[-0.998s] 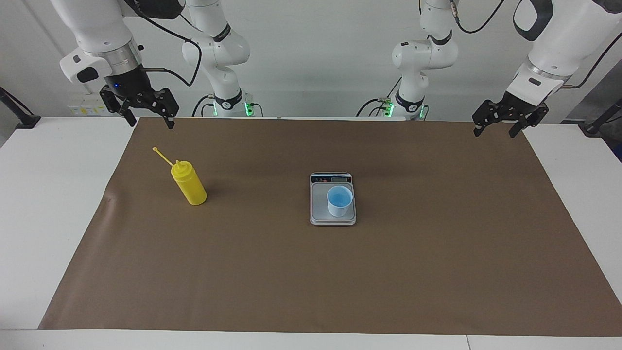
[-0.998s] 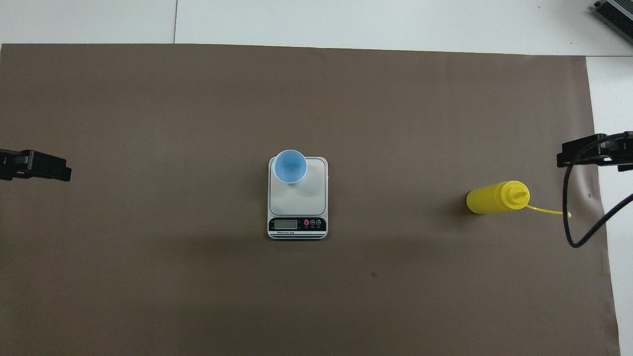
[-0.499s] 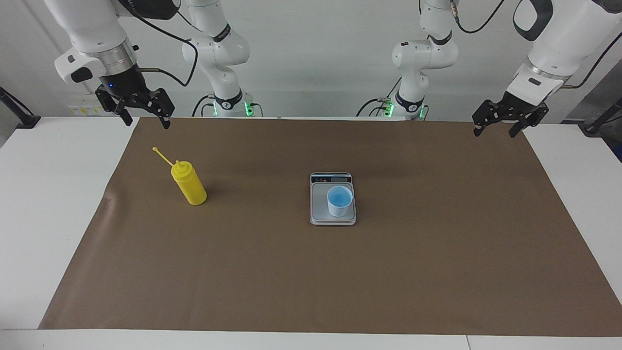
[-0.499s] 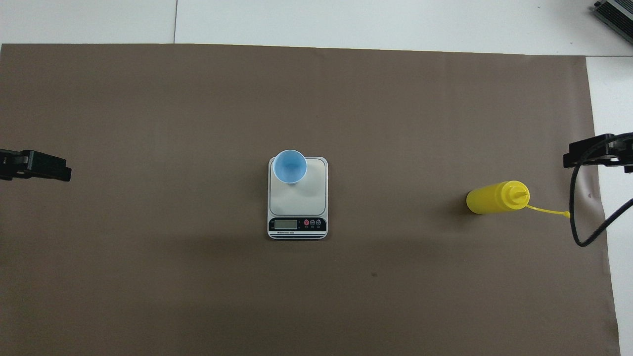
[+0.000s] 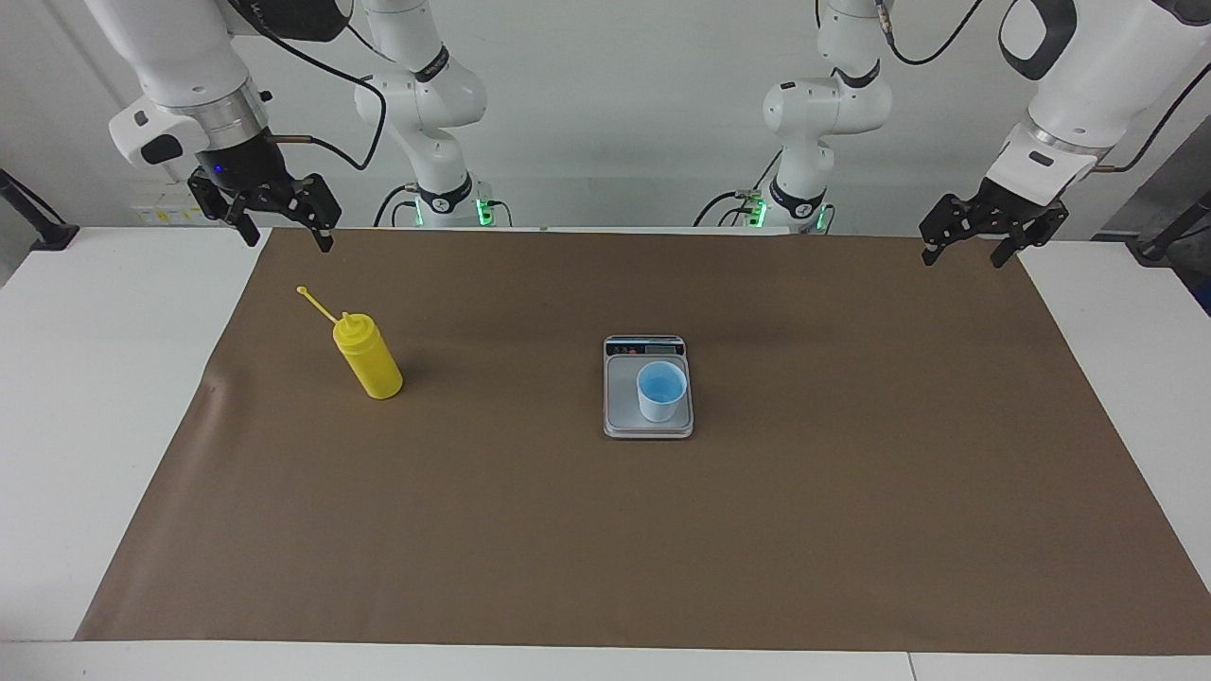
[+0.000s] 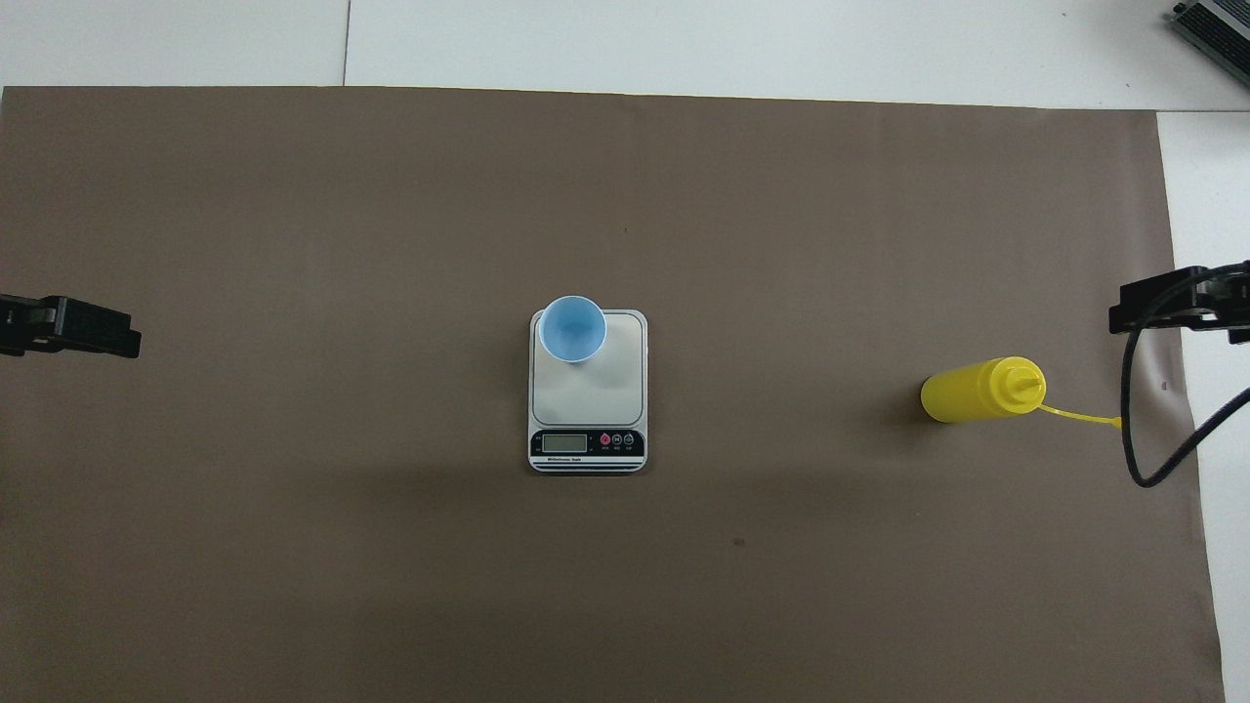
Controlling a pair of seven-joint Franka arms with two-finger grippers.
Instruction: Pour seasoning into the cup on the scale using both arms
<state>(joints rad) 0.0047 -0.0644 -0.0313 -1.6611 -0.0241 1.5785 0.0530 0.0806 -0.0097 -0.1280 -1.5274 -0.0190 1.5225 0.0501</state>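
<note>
The yellow squeeze bottle [image 5: 370,359] stands upright on the brown mat toward the right arm's end of the table, its cap strap sticking out; it also shows in the overhead view [image 6: 979,391]. The light-blue cup [image 5: 660,391] stands on the silver-grey scale [image 5: 620,402] at mid-table, on the plate's part farthest from the robots [image 6: 572,329]. The scale's display strip [image 6: 586,442] faces the robots. My right gripper [image 5: 289,240] is open and empty, up in the air over the mat's edge, apart from the bottle. My left gripper [image 5: 962,259] is open and empty over the mat's side edge and waits.
A brown paper mat [image 5: 605,549] covers most of the white table [image 5: 85,378]. A black cable [image 6: 1138,459] loops down from the right arm over the mat's edge beside the bottle. A grey device [image 6: 1216,24] lies at the table's corner.
My right gripper has hardly moved. The left arm, bottle, cup and scale have not moved.
</note>
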